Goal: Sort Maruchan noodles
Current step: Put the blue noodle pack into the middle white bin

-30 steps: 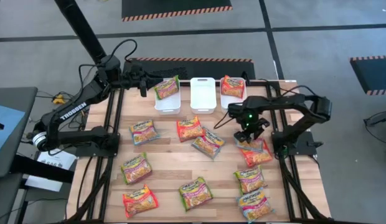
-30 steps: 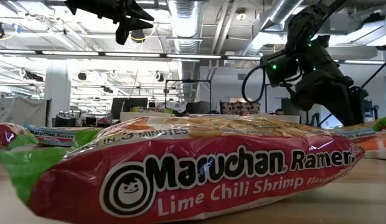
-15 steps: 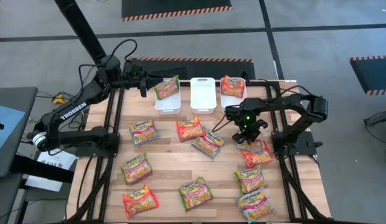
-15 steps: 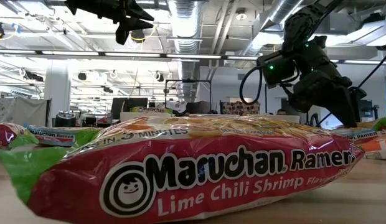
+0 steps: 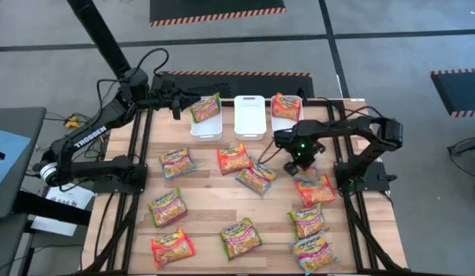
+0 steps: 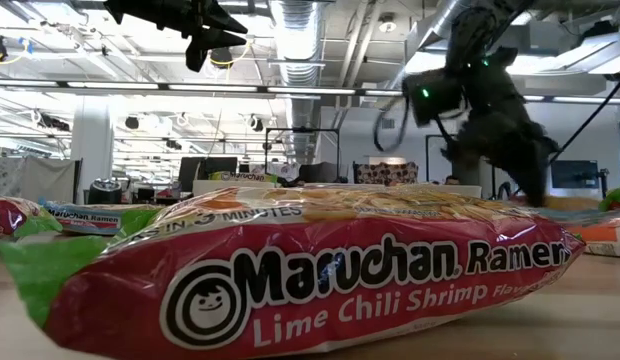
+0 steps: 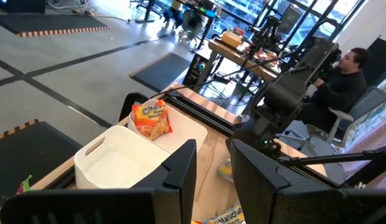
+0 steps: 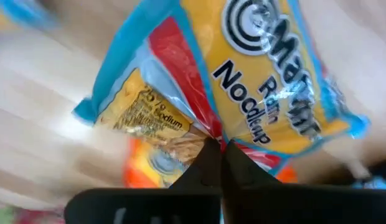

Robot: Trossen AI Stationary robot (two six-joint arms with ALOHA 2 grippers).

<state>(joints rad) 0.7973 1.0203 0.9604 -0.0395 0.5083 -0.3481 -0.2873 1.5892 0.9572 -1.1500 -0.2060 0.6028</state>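
Note:
Several Maruchan noodles packets lie flat on the wooden table (image 5: 207, 195). My right gripper (image 5: 302, 161) hangs over the table's right half, shut on a blue-edged packet (image 8: 255, 74). An orange packet (image 5: 316, 188) lies on the table just below it. Three white bins stand at the far edge. The left bin (image 5: 205, 123) holds a green packet (image 5: 205, 107), the middle bin (image 5: 249, 116) shows nothing inside, and the right bin (image 5: 286, 119) holds an orange packet (image 5: 286, 105). My left gripper (image 7: 211, 168) waits above the left bin, open with nothing between its fingers. My right gripper pinches the blue-edged packet between its two fingers at a puckered spot of wrapper (image 8: 208, 132) beside the blue-and-red band. The fingers come from above, pointing down. The packet is still partly over the orange packet (image 8: 149, 163), which stays on the table.
Other packets lie spread over the table, among them a red one (image 5: 233, 157), one beside it (image 5: 257, 175) and two near the right front corner (image 5: 308, 221). A large Lime Chili Shrimp packet (image 6: 290, 280) fills the low view. A person (image 7: 342, 81) sits beyond the table.
My right gripper has shut on the blue-edged packet. The orange packet stays where it was.

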